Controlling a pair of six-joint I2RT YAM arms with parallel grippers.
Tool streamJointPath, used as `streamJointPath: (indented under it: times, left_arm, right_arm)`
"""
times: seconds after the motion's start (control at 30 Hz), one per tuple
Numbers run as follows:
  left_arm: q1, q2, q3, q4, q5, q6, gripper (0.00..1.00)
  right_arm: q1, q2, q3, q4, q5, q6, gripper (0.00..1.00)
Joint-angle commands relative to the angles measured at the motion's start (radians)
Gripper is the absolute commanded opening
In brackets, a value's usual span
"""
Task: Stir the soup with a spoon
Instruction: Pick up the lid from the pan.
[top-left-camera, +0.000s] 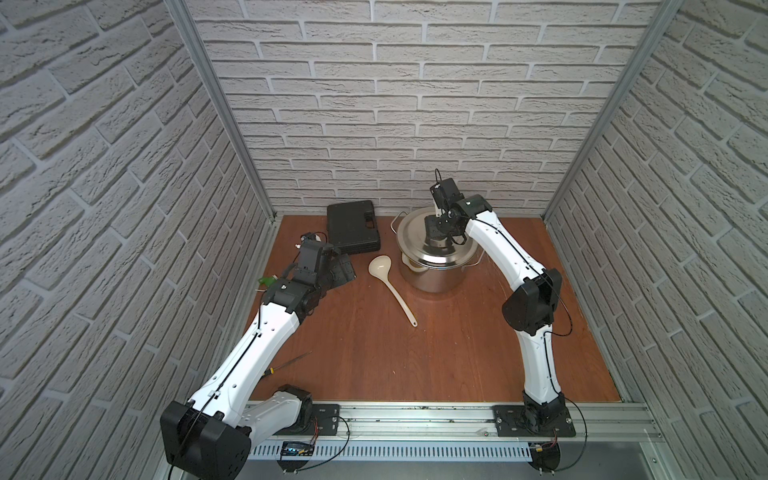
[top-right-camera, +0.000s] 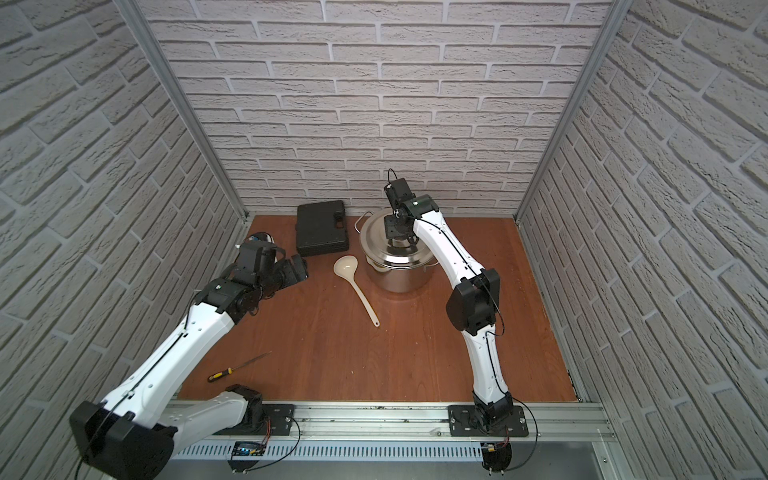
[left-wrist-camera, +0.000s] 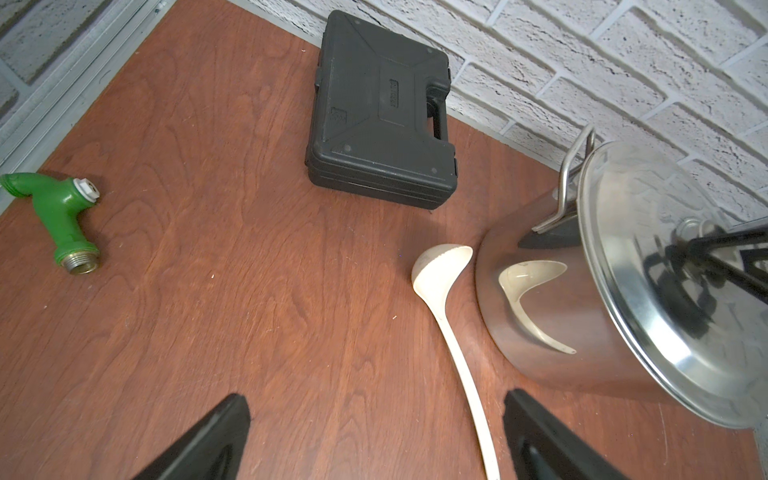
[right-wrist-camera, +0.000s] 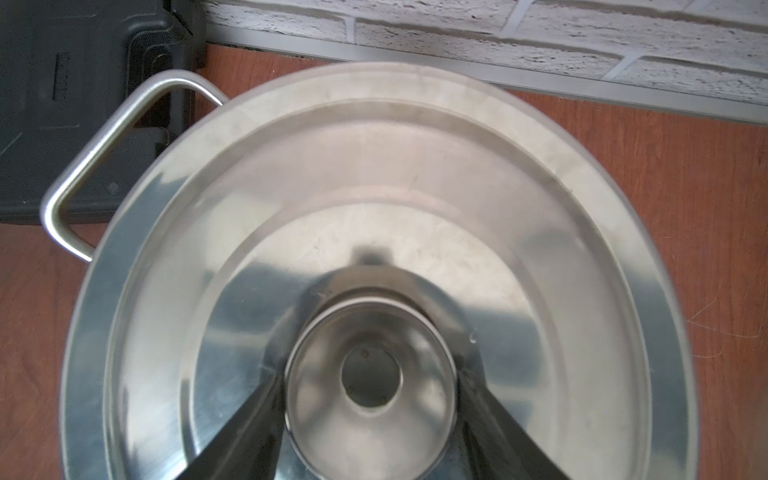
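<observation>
The cream spoon (top-left-camera: 392, 291) (top-right-camera: 359, 289) lies flat on the wooden table, its bowl next to the steel pot (top-left-camera: 432, 278) (top-right-camera: 399, 278). A steel lid (top-left-camera: 415, 237) (right-wrist-camera: 374, 166) covers the pot, sitting flat, so the soup is hidden. My right gripper (top-left-camera: 438, 239) (right-wrist-camera: 371, 374) reaches down onto the lid, and its fingers stand open on both sides of the knob. My left gripper (top-left-camera: 343, 272) (left-wrist-camera: 376, 397) hovers wide open to the left of the spoon (left-wrist-camera: 440, 270). In the left wrist view the slim handle runs between its fingers, close to one of them.
A black plastic case (top-left-camera: 353, 226) (left-wrist-camera: 382, 112) lies at the back wall, left of the pot. A green hose fitting (left-wrist-camera: 62, 216) rests near the left wall. A yellow-handled screwdriver (top-right-camera: 232, 369) lies at the front left. Brick walls close in three sides.
</observation>
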Motion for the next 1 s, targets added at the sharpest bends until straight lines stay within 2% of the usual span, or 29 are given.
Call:
streamJointPath:
  times: [0.0,0.17,0.47,0.6,0.8,0.97]
  left_arm:
    - [0.007,-0.017,-0.019,0.011,0.000,-0.007,0.98]
    - [0.007,-0.021,-0.019,0.006,-0.004,-0.009,0.98]
    - [0.006,-0.008,-0.023,0.019,-0.004,-0.018,0.98]
    - [0.005,-0.007,-0.025,0.025,-0.005,-0.023,0.98]
    - [0.004,-0.021,-0.041,0.033,-0.008,-0.035,0.98]
    - [0.001,-0.035,-0.058,0.037,-0.014,-0.047,0.98]
  right_arm:
    - [0.005,0.023,0.014,0.030,0.007,0.006,0.67]
    - [0.005,0.037,0.021,0.026,0.012,0.010,0.63]
    - [0.005,0.010,0.021,0.038,0.001,0.001,0.24]
    - [0.005,-0.038,0.023,0.068,-0.016,-0.018,0.13]
    - [0.005,-0.090,0.075,0.076,-0.035,-0.046,0.02]
    - [0.005,-0.124,0.119,0.070,-0.024,-0.063,0.02]
